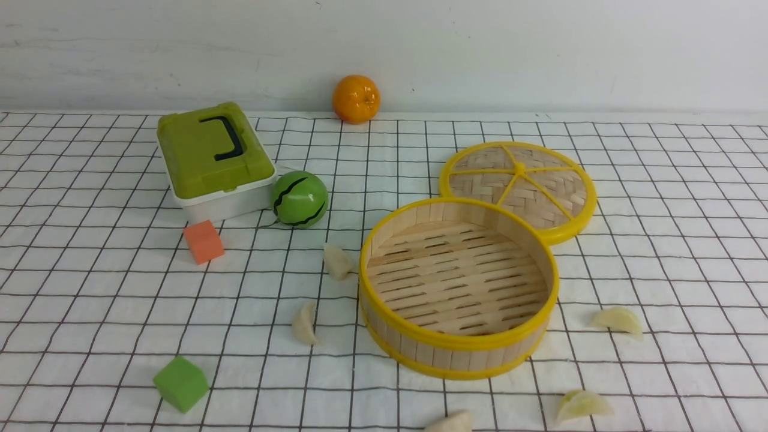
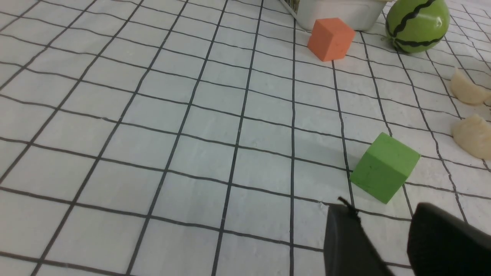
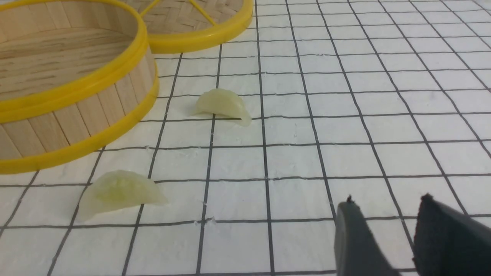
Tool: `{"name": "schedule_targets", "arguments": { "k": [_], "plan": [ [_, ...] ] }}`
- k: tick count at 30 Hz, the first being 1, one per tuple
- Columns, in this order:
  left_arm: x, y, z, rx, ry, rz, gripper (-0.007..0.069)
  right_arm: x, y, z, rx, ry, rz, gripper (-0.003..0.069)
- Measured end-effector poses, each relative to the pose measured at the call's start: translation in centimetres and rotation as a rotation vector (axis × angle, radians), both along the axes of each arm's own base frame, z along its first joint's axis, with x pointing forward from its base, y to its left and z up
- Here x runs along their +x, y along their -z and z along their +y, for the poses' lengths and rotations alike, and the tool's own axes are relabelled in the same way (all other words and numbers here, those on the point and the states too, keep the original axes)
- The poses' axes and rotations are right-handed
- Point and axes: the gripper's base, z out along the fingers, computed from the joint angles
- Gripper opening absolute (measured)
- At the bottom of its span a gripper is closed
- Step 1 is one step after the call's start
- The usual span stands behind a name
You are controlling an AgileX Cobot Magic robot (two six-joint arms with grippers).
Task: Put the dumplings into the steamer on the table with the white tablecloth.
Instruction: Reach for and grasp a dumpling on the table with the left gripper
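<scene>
Steamer is sitting mid-counter, open side up, with no dumplings inside; task looks unstarted. Taking 12 as away from the robot, woven lid is lying off at 1 o'clock, presumably leaving the basket free for loading. Around the steamer, on the white tablecloth, cream dumplings are lying near 10, near 8-9 and at 6, the last one cut by the frame edge; yellow-green dumplings are lying near 4-5 and 3-4. That spread is probably giving each arm its own pickups, with the basket within shared reach. Neither arm is showing here.

Left wrist view is adding what front lacks: left jaws standing partly apart, gripping nothing, near the green block. Two cream dumplings are showing; the steamer's slatted floor isn't.

Right wrist view is showing right jaws also standing moderately apart, holding nothing, over bare cloth. Both yellow-green dumplings are lying clear of the steamer wall, likely leaving finger room; front is showing all five, this one only those two.
</scene>
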Motion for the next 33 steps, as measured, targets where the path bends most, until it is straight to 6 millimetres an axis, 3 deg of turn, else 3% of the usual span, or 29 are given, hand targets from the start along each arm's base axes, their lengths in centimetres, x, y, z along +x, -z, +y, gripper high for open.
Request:
{"name": "schedule_targets", "arguments": {
  "k": [24,26,32,33],
  "plan": [
    [0.1,-0.4,0.0,-0.006,-0.006,-0.043,0.0239,0.0,0.0,0.0,0.001,0.0,0.0,0.0239],
    [0.2,-0.8,-0.1,-0.131,-0.018,-0.087,0.0239,0.0,0.0,0.0,0.01,-0.001,0.0,0.0239],
    [0.4,-1.9,-0.7,-0.853,-0.094,-0.171,0.0239,0.0,-0.1,0.4,0.119,-0.009,-0.005,0.0239],
    [0.4,-1.9,-0.7,-0.906,-0.099,-0.173,0.0239,0.0,-0.1,0.5,0.135,-0.01,-0.007,0.0239]
  ]
}}
